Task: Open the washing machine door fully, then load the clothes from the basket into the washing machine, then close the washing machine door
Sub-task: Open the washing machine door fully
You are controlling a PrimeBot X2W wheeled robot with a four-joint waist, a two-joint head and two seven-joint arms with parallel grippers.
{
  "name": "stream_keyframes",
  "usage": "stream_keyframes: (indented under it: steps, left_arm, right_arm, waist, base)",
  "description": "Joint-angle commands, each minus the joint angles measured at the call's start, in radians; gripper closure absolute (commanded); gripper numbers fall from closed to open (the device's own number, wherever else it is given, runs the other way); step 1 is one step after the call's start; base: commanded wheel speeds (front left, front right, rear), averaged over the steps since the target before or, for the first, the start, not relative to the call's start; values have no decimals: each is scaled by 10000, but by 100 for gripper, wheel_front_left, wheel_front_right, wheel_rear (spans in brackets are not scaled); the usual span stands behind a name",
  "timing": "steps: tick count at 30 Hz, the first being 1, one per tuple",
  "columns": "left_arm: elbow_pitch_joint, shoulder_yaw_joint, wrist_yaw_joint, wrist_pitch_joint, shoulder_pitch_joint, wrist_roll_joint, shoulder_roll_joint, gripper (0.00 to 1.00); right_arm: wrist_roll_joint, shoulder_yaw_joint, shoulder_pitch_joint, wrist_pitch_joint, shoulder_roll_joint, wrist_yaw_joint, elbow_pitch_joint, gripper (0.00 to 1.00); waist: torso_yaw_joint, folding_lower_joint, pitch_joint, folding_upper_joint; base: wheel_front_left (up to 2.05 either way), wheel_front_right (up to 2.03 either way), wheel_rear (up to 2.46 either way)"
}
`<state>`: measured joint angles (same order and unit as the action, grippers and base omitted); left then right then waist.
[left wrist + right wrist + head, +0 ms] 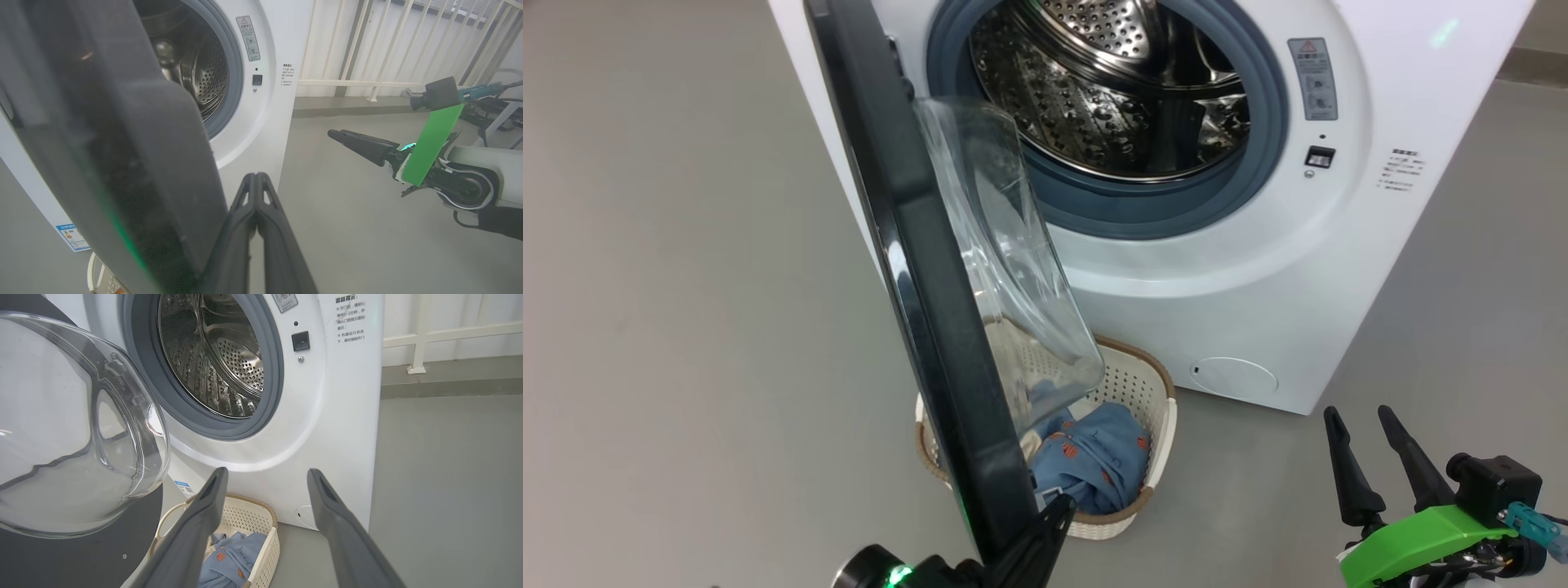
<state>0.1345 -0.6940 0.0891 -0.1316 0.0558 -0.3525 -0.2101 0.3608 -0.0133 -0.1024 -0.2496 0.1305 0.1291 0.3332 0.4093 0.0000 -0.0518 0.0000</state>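
Grey floor is seen all round the white washing machine (1258,269). The washing machine door (923,327) is stood wide open, clear of the steel drum (1111,98). In the head view part of the basket (1152,384) is covered by the door's glass bowl. The basket is set on the floor just before the machine, with the clothes (1094,457) lying in it. The left gripper (255,179) is pressed fully shut with nothing held, just beside the door's lower edge; contact cannot be made out. The right gripper (1358,420) is spread wide and empty, well apart to the right.

One washing machine (1258,278), one door (907,245), one basket (1153,390), one drum (1086,106)
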Motion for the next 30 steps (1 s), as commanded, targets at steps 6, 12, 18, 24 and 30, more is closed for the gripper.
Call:
stream_keyframes:
  steps: [6, 12, 18, 24, 30]
  left_arm:
    - [256, 480, 187, 93, 330, -101, -367, 100]
    - [387, 350, 84, 162, 378, -94, -454, 100]
    - [724, 222, 47, 341, 411, -78, -552, 100]
    - [857, 259, 178, 490, 390, -109, -583, 100]
    - [821, 328, 342, 581, 356, -154, -595, 100]
  right_arm:
    - [34, 221, -161, -122, 23, 16, -208, 0]
    - [73, 252, -239, -122, -6, 16, -164, 0]
    - [65, 255, -254, -122, -16, 16, -153, 0]
    - [69, 242, -276, -122, -6, 16, -144, 0]
    - [107, 246, -298, -122, -26, 16, -139, 0]
  waist:
    - [372, 0, -47, 0]
    - [627, 0, -88, 0]
    - [858, 0, -155, 0]
    - [1035, 0, -184, 0]
    - [1254, 0, -200, 0]
  base:
    - [0, 0, 0]
    - [0, 0, 0]
    - [0, 0, 0]
    - [0, 0, 0]
    - [0, 0, 0]
